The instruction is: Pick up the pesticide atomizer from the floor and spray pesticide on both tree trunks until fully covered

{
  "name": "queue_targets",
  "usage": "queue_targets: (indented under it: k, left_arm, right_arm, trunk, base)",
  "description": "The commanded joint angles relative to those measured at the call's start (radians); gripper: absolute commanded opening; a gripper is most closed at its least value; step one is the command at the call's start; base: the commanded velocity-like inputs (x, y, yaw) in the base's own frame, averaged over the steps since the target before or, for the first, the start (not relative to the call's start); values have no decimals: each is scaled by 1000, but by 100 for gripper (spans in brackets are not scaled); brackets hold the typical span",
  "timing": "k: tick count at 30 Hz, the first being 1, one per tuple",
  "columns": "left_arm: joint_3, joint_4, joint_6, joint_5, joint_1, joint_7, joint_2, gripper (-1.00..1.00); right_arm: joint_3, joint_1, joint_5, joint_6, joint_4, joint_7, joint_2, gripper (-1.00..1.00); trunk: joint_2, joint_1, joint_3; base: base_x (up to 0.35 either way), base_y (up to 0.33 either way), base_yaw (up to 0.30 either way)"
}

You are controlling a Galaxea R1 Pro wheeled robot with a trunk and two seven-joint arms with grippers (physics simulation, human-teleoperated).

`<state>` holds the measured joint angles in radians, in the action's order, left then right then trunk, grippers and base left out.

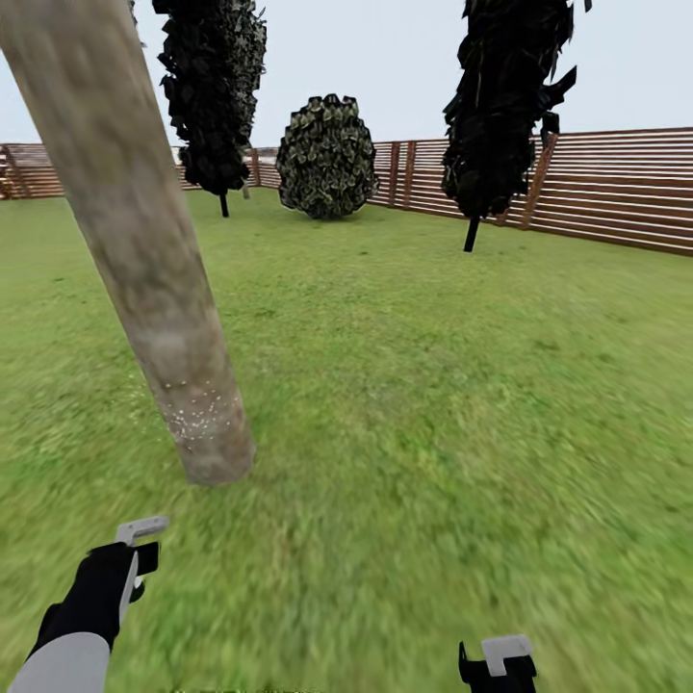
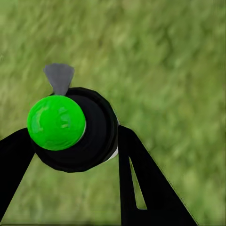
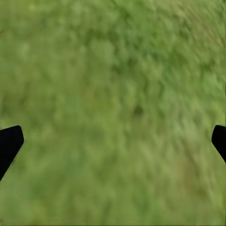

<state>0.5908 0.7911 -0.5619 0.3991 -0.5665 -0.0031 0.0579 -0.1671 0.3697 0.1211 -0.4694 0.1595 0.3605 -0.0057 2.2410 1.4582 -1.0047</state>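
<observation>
Left gripper (image 2: pixel 75 141) is clamped on the atomizer (image 2: pixel 77 134), its two black fingers (image 2: pixel 141 179) pressed against either side of the round dark body, which carries a bright green cap and a small grey nozzle piece pointing away from the wrist. Seen from the head, this gripper (image 1: pixel 135 558) hangs low over the lawn (image 1: pixel 433 404), with the trunk (image 1: pixel 144 250) a little ahead of it and slightly to its right (the trunk leans across that view, thick and mottled grey-brown). White specks of pesticide (image 1: pixel 197 414) dot the bark near the trunk's base, just above where it meets the grass.

Right gripper (image 1: pixel 500 664) sits well apart from the left one, to its right, also low over the grass; in its wrist view the fingertips (image 3: pixel 9 143) stand wide apart with nothing but lawn between them, so it is spread and empty.

Far ahead of both grippers stand a round bush (image 1: pixel 327 159), two dark-leaved trees (image 1: pixel 217 96) and the slatted fence (image 1: pixel 616 188).
</observation>
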Motion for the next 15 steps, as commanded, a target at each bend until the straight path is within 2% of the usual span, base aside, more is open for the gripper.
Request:
queue_targets:
  k: [1, 15]
  left_arm:
    - [0, 0, 0, 2, -1, 0, -2, -100]
    - [1, 1, 0, 1, -1, 0, -3, -100]
  right_arm:
    - [0, 0, 0, 0, 0, 0, 0, 100]
    - [0, 0, 0, 0, 0, 0, 0, 100]
  trunk:
    - [0, 0, 0]
    - [0, 0, -6]
  base:
    - [0, 0, 278]
    - [0, 0, 278]
